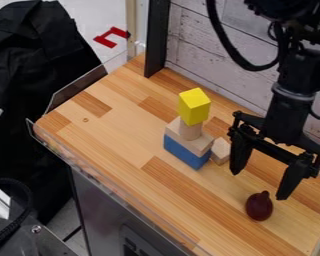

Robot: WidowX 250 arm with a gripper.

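Observation:
The black gripper [259,185] hangs at the right over the wooden table, its two fingers spread wide with nothing between them. Just below it in the view lies a dark red, rounded object with a short stem [259,206]. To the left of the gripper stands a stack: a blue block [184,151] at the bottom, a natural wood block [200,142] on it, then an upright wooden cylinder [190,131], and a yellow block [194,106] on top. A small natural wood block [220,151] sits beside the stack's right side, nearer the gripper.
The wooden table [116,131] has a clear plastic guard [76,90] along its left edge. A whitewashed plank wall [206,55] and a black upright post [156,40] stand behind it. Black cloth [39,65] is at the left, off the table.

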